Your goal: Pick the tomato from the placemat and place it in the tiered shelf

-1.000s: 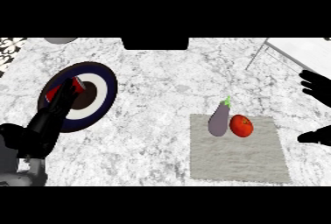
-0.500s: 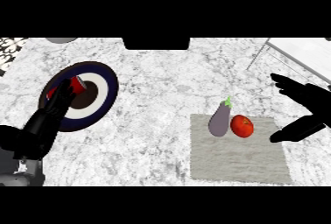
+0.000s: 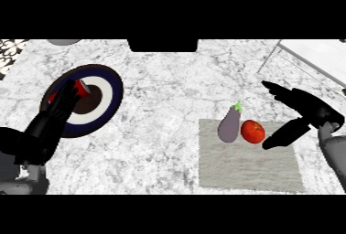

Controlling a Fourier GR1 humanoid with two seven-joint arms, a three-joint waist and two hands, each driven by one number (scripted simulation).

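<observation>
**Tomato within reach of an open robot hand**

Tomato (image 3: pixel 252 131) lies on the grey placemat (image 3: pixel 249 169), near the mat's upper edge, its left side touching or all but touching a purple eggplant (image 3: pixel 229 125) that leans beside it. The right robot hand (image 3: pixel 302 115) hovers just to the tomato's right, spread wide and holding nothing: the fingers point up and to the left above the mat's corner, while the thumb reaches down toward the tomato's right flank without visibly touching it.

As a judgement, the tomato should be light, round and smooth-skinned, so it may roll or slip if pinched off-centre, and its flesh would bruise under a hard squeeze. The best hold looks to be across its widest part, thumb on the right side and fingers coming over the top or far side. The left flank is poorly placed for a finger, since the eggplant crowds it; a careless closing could nudge the eggplant or trap it in the grasp.

The tiered shelf (image 3: pixel 312 58), white with thin rails, shows at the upper right corner of the marble table (image 3: pixel 169 82), not far from the mat.

The left robot hand (image 3: pixel 47 130) lies over the edge of a round plate with dark blue and white rings (image 3: pixel 101 98), well apart from the tomato, fingers closed around a red thing at the plate's middle that cannot be identified.
</observation>
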